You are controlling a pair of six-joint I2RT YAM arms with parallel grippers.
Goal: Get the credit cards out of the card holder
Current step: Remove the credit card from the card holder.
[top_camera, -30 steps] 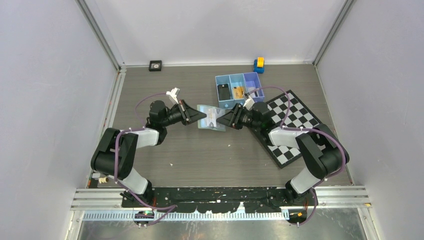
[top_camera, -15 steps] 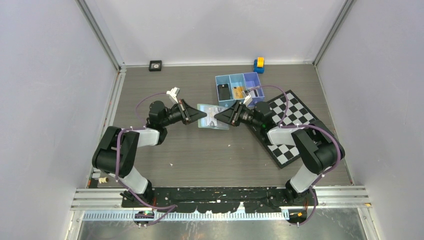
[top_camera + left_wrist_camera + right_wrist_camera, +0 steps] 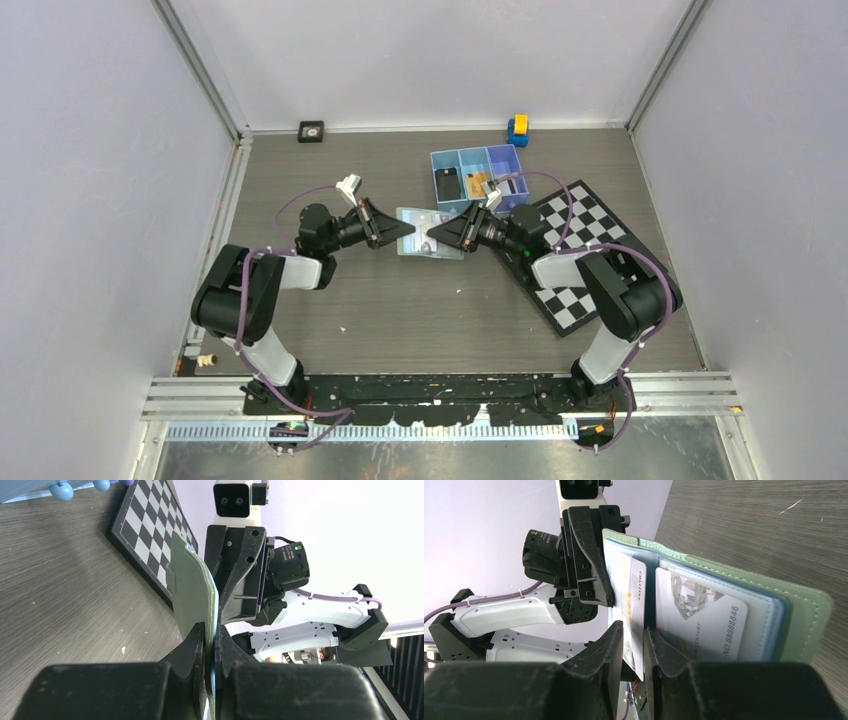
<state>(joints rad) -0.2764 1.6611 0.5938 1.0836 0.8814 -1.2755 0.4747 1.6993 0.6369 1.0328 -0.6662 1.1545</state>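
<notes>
Closely: the right end effector point(image 3: 633, 640) has its two fingers set either side of a pale card point(image 3: 636, 595) that stands partly out of one pocket. The gap is narrow, yet we cannot tell whether the pads truly pinch it.

That card sits in the card holder point(image 3: 804, 615), spread open between the two arms with its inner faces turned to the right wrist. A second card point(image 3: 704, 625) lies deeper in the other pocket.

The left end effector point(image 3: 210, 635) is clamped together on the holder's opposite edge. We judge it serves as a vice, bracing the holder so a card can slide free.

Outward:
- Grey wood-grain bench point(image 3: 400, 300).
- Blue tray point(image 3: 478, 172) just behind the holder, with what look like a black card point(image 3: 448, 183) and a gold-orange card point(image 3: 477, 184) in separate compartments.
- Chessboard point(image 3: 590, 250) under the right arm.
- Pale walls point(image 3: 430, 60) close in three sides.
</notes>
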